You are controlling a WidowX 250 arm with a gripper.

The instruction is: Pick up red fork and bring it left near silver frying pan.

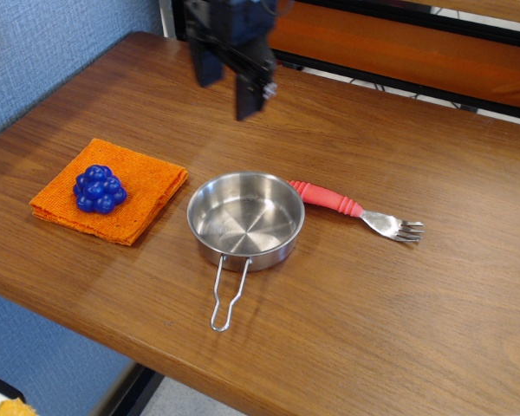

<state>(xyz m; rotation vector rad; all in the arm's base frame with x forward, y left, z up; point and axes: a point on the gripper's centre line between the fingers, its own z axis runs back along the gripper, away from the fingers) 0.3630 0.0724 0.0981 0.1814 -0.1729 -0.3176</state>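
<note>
The red fork [329,200] lies flat on the table, its handle end touching the right rim of the silver frying pan [245,217], its tines [399,228] pointing right. The pan's wire handle [228,295] points toward the front edge. My gripper [228,94] hangs high above the table at the back, up and left of the pan. Its two fingers [248,87] stand apart and hold nothing.
A folded orange cloth [143,186] lies at the left with a blue berry-shaped toy [99,189] on it. A blue wall runs along the left. An orange and black frame stands behind the table's far edge.
</note>
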